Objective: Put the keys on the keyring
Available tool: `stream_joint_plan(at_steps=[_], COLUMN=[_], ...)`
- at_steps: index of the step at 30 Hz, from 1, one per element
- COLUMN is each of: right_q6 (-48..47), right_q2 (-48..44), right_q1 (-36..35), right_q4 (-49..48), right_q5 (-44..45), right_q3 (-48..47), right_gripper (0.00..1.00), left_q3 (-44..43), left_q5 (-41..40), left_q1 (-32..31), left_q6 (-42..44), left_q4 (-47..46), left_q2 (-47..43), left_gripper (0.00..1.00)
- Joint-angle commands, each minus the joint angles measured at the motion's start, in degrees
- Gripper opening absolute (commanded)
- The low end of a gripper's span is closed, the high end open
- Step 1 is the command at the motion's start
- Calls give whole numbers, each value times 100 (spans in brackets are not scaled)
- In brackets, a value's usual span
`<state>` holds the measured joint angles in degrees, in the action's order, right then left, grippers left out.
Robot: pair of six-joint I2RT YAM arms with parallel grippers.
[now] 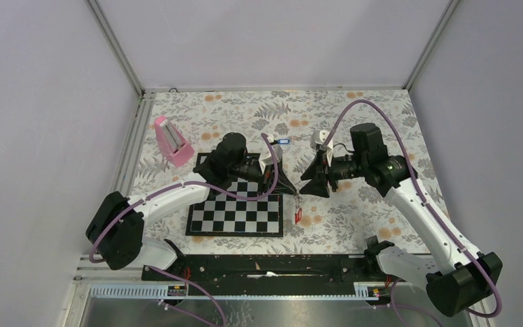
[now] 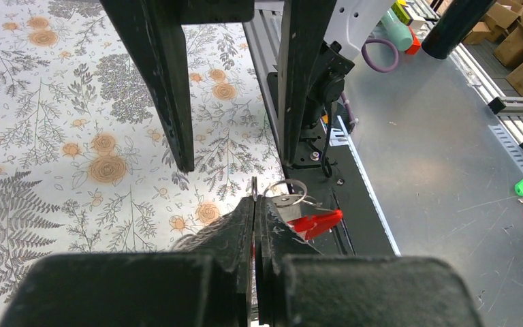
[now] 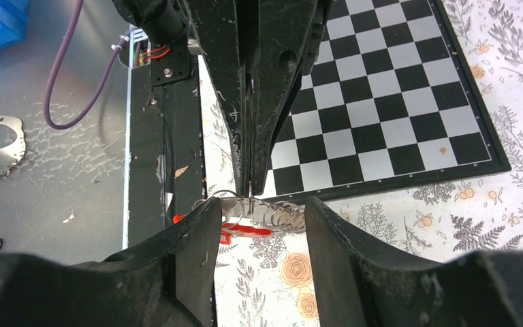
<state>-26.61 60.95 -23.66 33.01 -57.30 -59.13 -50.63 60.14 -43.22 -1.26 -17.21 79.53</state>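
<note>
My left gripper (image 1: 290, 189) is shut on the thin metal keyring (image 2: 255, 189), which it holds edge-on above the table, just right of the chessboard. A second wire loop (image 2: 290, 190) and a red piece (image 2: 317, 223) hang beside the ring; I cannot tell whether the red piece is a key tag or the fob. My right gripper (image 1: 308, 185) faces the left one tip to tip. It stands open (image 3: 259, 206), with the ring (image 3: 235, 199), a row of small metal loops (image 3: 282, 212) and the red piece (image 3: 248, 229) just past its fingertips. The blue-tagged key (image 1: 282, 142) lies on the table behind both grippers.
The chessboard (image 1: 235, 214) lies under the left arm. A pink wedge-shaped block (image 1: 172, 142) stands at the back left. The black base rail (image 1: 265, 266) runs along the near edge, and frame posts stand at the back corners.
</note>
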Motion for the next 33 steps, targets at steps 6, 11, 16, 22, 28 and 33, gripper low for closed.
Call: stream_joint_plan(at_steps=[6, 11, 16, 22, 28, 33], right_q6=[-162, -182, -167, -117, -46, -36], right_q2=[90, 153, 213, 242, 280, 255], right_q1=[-225, -267, -312, -323, -324, -324], right_q4=[-148, -183, -212, -268, -313, -300], right_q5=[317, 413, 454, 470, 366, 290], right_q3=[190, 247, 239, 218, 186, 135], right_gripper=[55, 52, 49, 41, 25, 17], left_q3=[-166, -175, -167, -158, -149, -109], left_q5=[-59, -44, -35, -11, -7, -26], left_q1=[-22, -20, -28, -28, -27, -28], left_q6=[-160, -199, -280, -342, -384, -343], left_q4=[-451, -476, -543, -594, -652, -670], left_q2=[8, -14, -8, 0, 28, 28], left_gripper=[0, 0, 0, 0, 0, 0])
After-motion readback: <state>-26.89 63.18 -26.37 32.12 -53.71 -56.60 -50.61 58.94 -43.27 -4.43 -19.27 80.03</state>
